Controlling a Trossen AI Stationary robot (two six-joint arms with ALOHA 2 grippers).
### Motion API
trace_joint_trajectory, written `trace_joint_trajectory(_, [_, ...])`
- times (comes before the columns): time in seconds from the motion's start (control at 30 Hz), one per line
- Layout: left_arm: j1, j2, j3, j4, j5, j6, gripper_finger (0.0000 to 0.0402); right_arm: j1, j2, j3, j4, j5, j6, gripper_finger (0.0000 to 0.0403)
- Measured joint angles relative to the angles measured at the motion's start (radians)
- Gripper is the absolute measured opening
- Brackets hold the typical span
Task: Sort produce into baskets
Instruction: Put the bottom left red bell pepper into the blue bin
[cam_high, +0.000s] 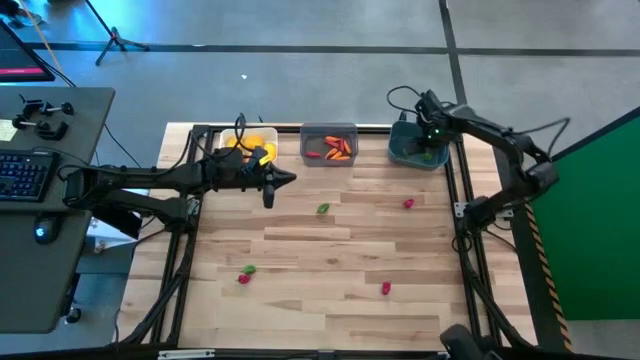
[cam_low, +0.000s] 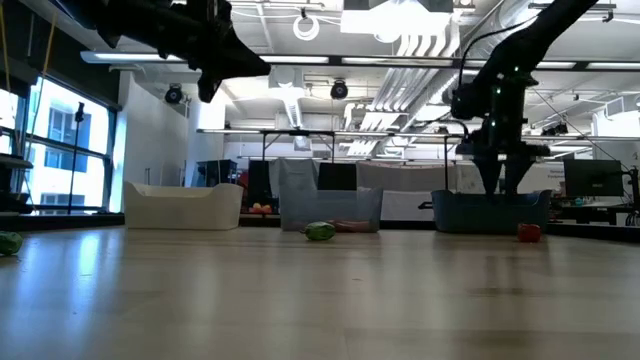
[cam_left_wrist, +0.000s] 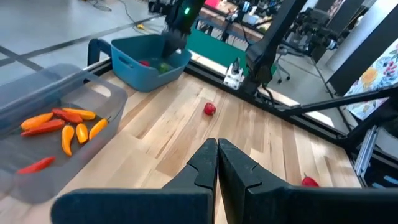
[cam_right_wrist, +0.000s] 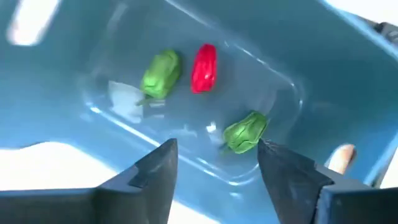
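Three bins stand along the table's far edge: a white bin (cam_high: 243, 146) with yellow-orange fruits, a translucent grey bin (cam_high: 329, 145) with orange-red chili shapes (cam_left_wrist: 62, 127), and a teal-blue bin (cam_high: 418, 148). My right gripper (cam_right_wrist: 214, 163) is open, pointing down into the teal bin, above two green pieces (cam_right_wrist: 161, 71) and a red piece (cam_right_wrist: 204, 67) on its floor. My left gripper (cam_left_wrist: 217, 158) is shut and empty, in the air just near of the white and grey bins (cam_high: 280, 180). Loose green (cam_high: 323, 208) and red pieces (cam_high: 408, 203) lie on the table.
More loose pieces lie toward the near side: a green and red pair (cam_high: 245, 273) at the left, a red one (cam_high: 386, 288) right of centre. A black frame (cam_high: 463, 210) runs along the table's edges. A desk with a keyboard (cam_high: 25, 175) stands left of the table.
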Motion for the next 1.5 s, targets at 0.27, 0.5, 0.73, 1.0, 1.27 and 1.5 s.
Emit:
trace_joint_trajectory(0.27, [-0.009, -0.001, 0.000, -0.031, 0.069, -0.001, 0.0000, 0.166, -0.217, 0.000, -0.051, -0.083, 0.044, 0.0222])
trace_joint_trajectory(0.5, [-0.083, -0.048, 0.000, -0.250, 0.138, 0.005, 0.0000, 0.494, -0.309, 0.000, -0.045, -0.084, 0.196, 0.0222])
trace_joint_trajectory(0.73, [-0.235, -0.169, 0.000, -0.529, 0.139, -0.054, 0.0000, 0.725, -0.305, 0.000, 0.011, 0.032, 0.328, 0.0222])
trace_joint_trajectory(1.0, [-0.551, -0.216, 0.000, -0.754, 0.066, -0.231, 0.0000, 0.800, -0.305, 0.000, 0.054, 0.105, 0.375, 0.0222])
trace_joint_trajectory(1.27, [-0.828, -0.118, 0.000, -0.763, 0.063, -0.466, 0.0003, 0.799, -0.305, 0.000, 0.055, 0.136, 0.375, 0.0222])
trace_joint_trajectory(1.5, [-0.928, 0.039, 0.000, -0.763, 0.023, -0.603, 0.0057, 0.799, -0.305, 0.000, 0.063, 0.138, 0.334, 0.0222])
